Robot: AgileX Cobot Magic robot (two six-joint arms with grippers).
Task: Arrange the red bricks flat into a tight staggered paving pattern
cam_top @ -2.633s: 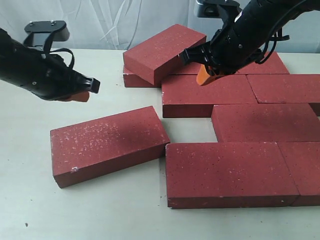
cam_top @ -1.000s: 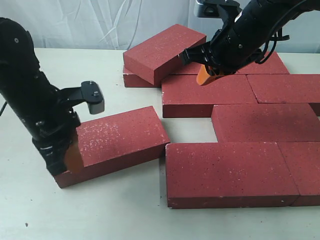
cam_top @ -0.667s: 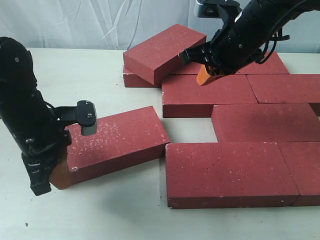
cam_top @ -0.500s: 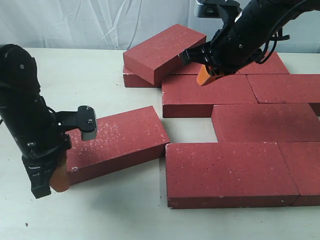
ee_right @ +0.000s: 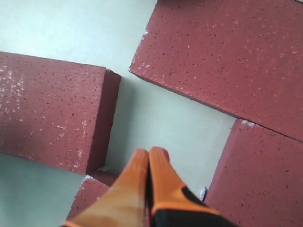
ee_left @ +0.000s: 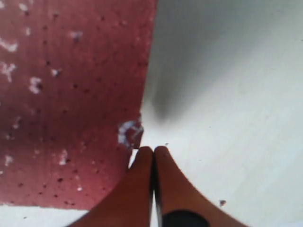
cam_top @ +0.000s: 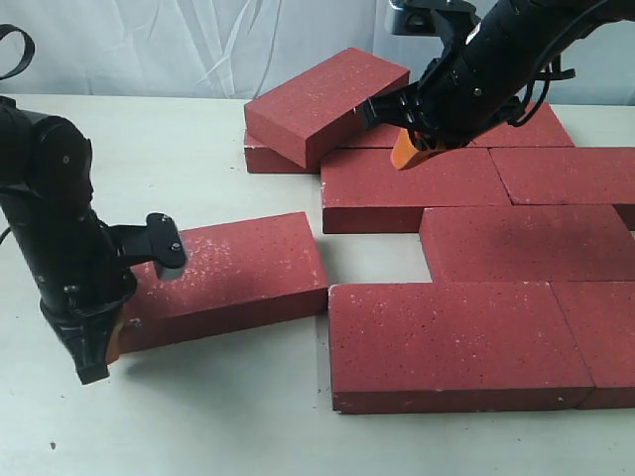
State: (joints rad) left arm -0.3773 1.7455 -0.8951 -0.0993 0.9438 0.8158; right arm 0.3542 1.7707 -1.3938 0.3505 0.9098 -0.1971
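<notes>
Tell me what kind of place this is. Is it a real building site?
Probably a robot lab, not a building site. The red bricks lie on a pale tabletop, a white cloth hangs behind, and black robot arms reach over them, left gripper and right gripper shut.

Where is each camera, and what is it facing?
Exterior view: off the arms, looking down over the table at the red bricks; both arms show.
Left wrist view: on the left arm, looking past the shut left gripper at a corner of the loose brick.
Right wrist view: on the right arm, looking past the shut right gripper at bricks and table.
Shared: exterior and left wrist both show that gripper at the loose brick.
</notes>
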